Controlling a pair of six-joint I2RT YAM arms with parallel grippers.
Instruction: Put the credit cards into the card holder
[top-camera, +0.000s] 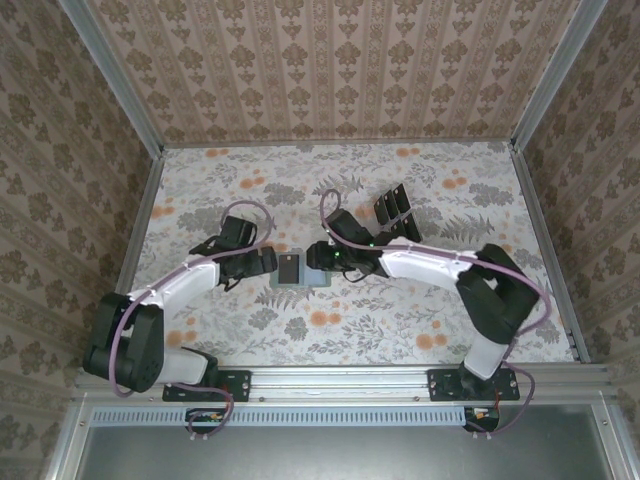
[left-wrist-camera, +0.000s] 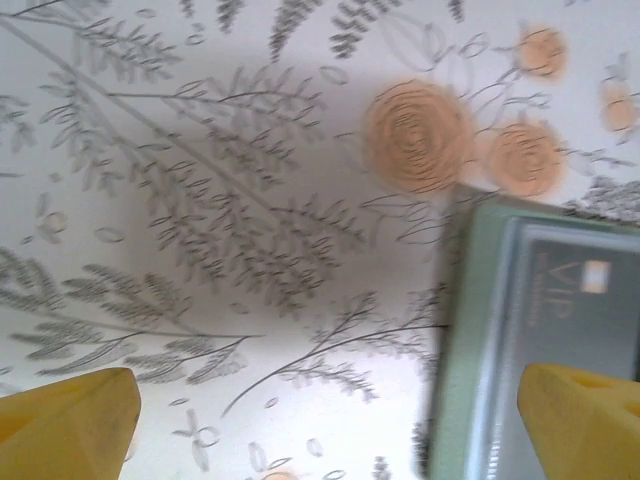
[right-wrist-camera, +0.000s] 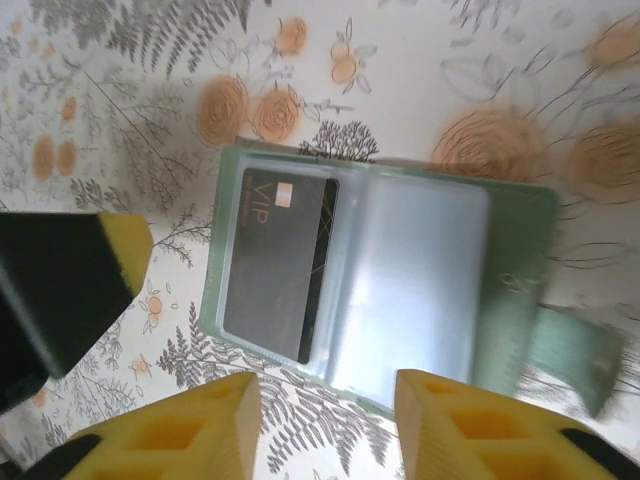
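Presently on my feeds: both arms meet at the middle of the floral table (top-camera: 350, 330).
Card holder (right-wrist-camera: 415, 280): lies open and flat at the table's centre with its inside facing up. Its closing strap (right-wrist-camera: 570, 355) is stretched out sideways.
Inserted card (right-wrist-camera: 280, 262): one black credit card marked VIP, lying in the holder's left half beside a clear plastic sleeve.
Spare credit cards (top-camera: 395, 208): a small black cluster far and right of the holder, well apart from it.
Left gripper (left-wrist-camera: 325, 420): fingers spread wide with nothing between them, just left of the holder. One fingertip (left-wrist-camera: 585, 420) overlaps its edge, and I cannot tell whether it touches.
Right gripper (right-wrist-camera: 325, 425): fingers apart, gripping nothing, above the holder's right half.
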